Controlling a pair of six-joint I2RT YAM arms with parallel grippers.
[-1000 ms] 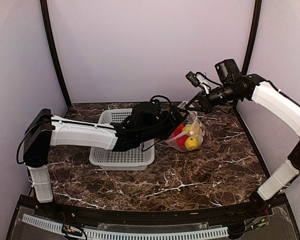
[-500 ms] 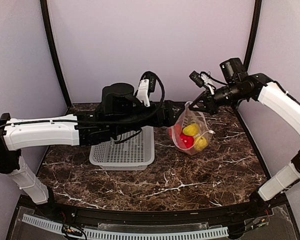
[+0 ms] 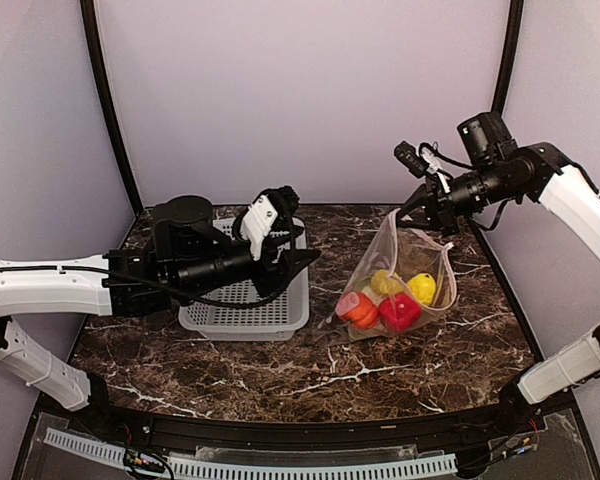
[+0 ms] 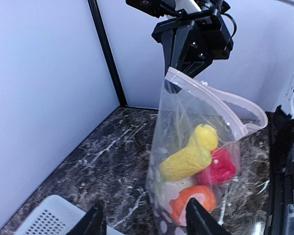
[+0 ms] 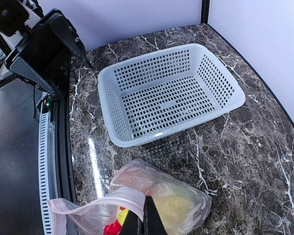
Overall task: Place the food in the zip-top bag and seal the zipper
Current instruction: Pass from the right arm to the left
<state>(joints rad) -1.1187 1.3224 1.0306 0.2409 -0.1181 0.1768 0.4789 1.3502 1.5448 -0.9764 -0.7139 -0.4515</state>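
While my right gripper (image 3: 408, 210) pinches the bag (image 3: 405, 262) by its zipper (image 4: 209, 99) at centre right, food (image 3: 392, 300) inside, my left gripper (image 4: 146, 223), half-spread and empty left of centre, should pinch the zipper's free end and press along it.

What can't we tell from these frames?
- Food count: pieces overlap low in the bag; the left wrist view's bottom edge crops the bag's base; too small from the top.
- Zipper's pinched end: hidden by the right gripper in every view.
- Right gripper's finger bases: cropped by the bottom edge in the right wrist view.
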